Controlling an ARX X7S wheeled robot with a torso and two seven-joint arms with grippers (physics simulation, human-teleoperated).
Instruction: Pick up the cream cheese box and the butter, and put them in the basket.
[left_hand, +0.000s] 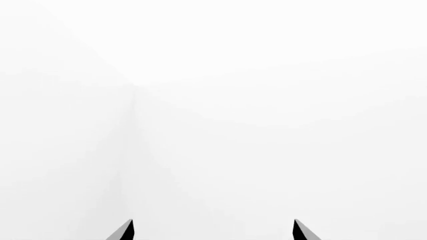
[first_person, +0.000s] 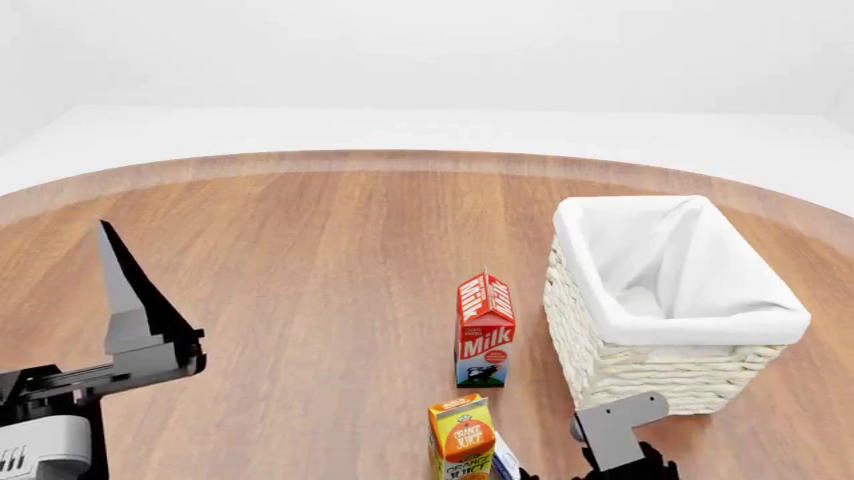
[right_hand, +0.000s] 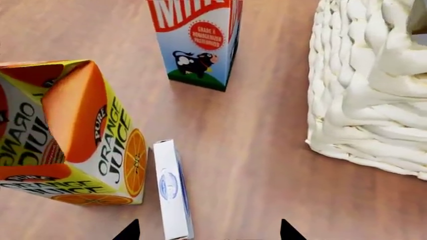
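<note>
cartons read "milk" (right_hand: 195, 37) and "pure orange juice" (right_hand: 73, 135).

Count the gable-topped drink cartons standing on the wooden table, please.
2: the red-and-white milk carton left of the woven basket, and the orange juice carton nearer the robot. Others may be hidden.

The cream cheese box (right_hand: 171, 189), white with a blue mark, lies on the wooden tabletop (right_hand: 260, 150), just beside the orange juice carton (right_hand: 73, 135). The milk carton (right_hand: 197, 42) stands apart from both, and the woven basket (right_hand: 370, 95) sits across from them. The right claw (right_hand: 208, 231) shows two dark fingertips, spread apart, with the box's near end between them.
</note>
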